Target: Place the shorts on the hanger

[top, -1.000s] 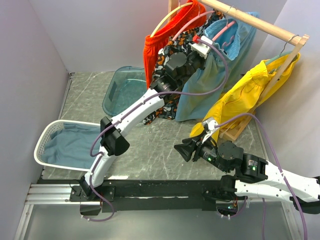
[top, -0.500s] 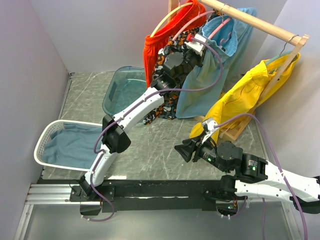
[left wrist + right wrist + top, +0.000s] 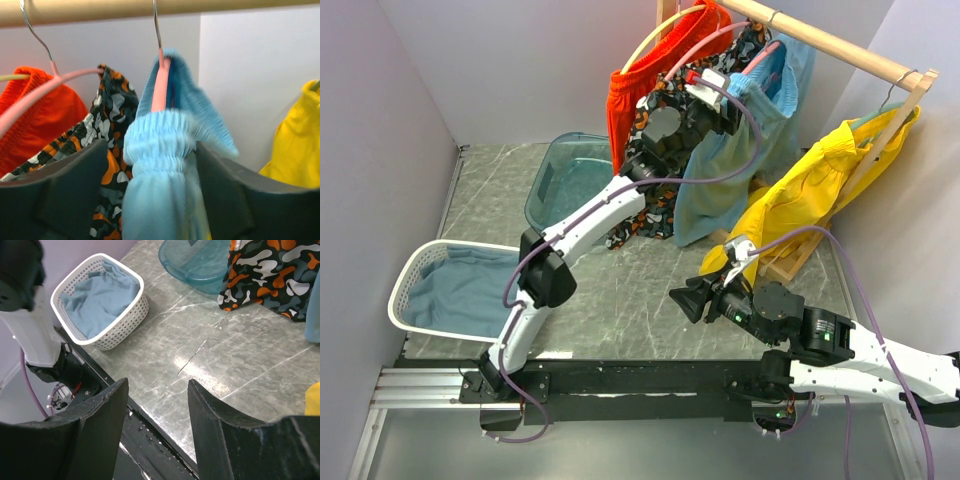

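A grey marbled table (image 3: 620, 290) is taking up most of the top view, with a wooden rail (image 3: 840, 48) running across its far right corner. The left arm (image 3: 590, 215) is stretching up from the near edge to that rail. The right arm (image 3: 880, 365) is lying low along the near right side.

Four garments are hanging from the rail. From left to right these are orange shorts (image 3: 625, 100), patterned shorts (image 3: 660, 210), the shorts (image 3: 720, 170) in light blue, and yellow shorts (image 3: 810, 195) well apart at the far end. On the left of the table a white basket (image 3: 405, 280) is holding a blue cloth (image 3: 460, 285). A teal tub (image 3: 555, 180) is sitting behind it, near the orange shorts.

The light blue shorts are hanging on the hanger (image 3: 160, 87). Their gathered waistband is draping over its pink shoulder, and its metal hook is reaching up to the rail. The patterned shorts are hanging just beside them on the left.

The left gripper (image 3: 152, 165) is standing at the waistband with its jaws spread wide, one on each side of the bunched fabric. A gap is showing between the left pad (image 3: 65, 195) and the cloth, so it is not clamping the shorts. Whether the other pad is brushing the cloth is hard to tell. The right gripper (image 3: 157, 390) is hovering over bare table with its jaws parted and nothing between them.
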{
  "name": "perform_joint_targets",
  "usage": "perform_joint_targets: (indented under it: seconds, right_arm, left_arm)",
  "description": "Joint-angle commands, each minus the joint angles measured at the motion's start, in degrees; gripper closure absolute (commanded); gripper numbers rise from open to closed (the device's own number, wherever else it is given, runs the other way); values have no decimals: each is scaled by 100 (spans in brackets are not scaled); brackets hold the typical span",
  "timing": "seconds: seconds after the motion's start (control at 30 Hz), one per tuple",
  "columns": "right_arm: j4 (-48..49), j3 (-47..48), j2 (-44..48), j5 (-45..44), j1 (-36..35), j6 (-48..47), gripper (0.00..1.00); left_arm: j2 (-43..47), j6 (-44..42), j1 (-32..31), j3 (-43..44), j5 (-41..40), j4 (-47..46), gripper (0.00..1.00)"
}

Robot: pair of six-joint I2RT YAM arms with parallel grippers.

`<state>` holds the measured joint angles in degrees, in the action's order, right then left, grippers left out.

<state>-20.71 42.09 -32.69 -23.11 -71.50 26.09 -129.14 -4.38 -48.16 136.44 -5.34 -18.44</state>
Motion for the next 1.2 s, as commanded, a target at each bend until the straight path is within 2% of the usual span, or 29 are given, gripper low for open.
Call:
perform_joint_targets:
  seconds: [0.0, 0.03, 0.1, 0.13, 0.37, 0.47, 0.5, 0.57, 0.6, 0.7, 0.77, 0.8, 1.0, 1.17]
  right_arm:
    - [93, 124, -80, -184, -39, -16, 42]
    - [111, 124, -71, -193, -48, -16, 41]
    - [146, 107, -62, -211, -48, -25, 41]
    - [164, 107, -62, -228, -48, -25, 40]
    - [278, 98, -80, -527, -56, -60, 35]
    - [427, -16, -36, -729, -48, -69, 27]
    - [471, -77, -19, -782, -56, -60, 26]
    - [541, -130, 8, -931, -48, -33, 22]
    - [611, -183, 8, -975, -48, -42, 21]
    - [735, -227, -88, -1098, -30, -51, 16]
    - [796, -271, -229, -1143, -30, 28, 15]
    - [823, -349, -282, -1195, -21, 98, 14]
    - [1569, -982, -712, -914, -30, 695, 10]
    - [1859, -1220, -1011, -888, -30, 1012, 9]
  left_arm:
    - [1029, 244, -9, -310, 218, -643, 19]
    - [1136, 297, 0, -564, 244, -661, 9]
    - [1505, 394, 0, -924, 297, -617, 1]
    - [1636, 403, 0, -1048, 341, -583, 3]
    - [2909, 1448, -9, -2059, 210, 374, 4]
    - [3620, 1976, -44, -2989, 139, 902, 3]
    - [3842, 2185, -105, -3705, -70, 947, 3]
    - [4446, 2310, -219, -4465, -247, 973, 3]
    - [4607, 2328, -403, -5051, -674, 1095, 3]
    - [5126, 2608, -754, -6063, -1422, 1693, 3]
    - [5581, 2967, -940, -6645, -1784, 1826, 4]
    - [5749, 3091, -1097, -7231, -1916, 1826, 4]
    - [6857, 4225, -1494, -8877, -2559, 2230, 3]
    - [7350, 4831, -1626, -9530, -2787, 2300, 4]
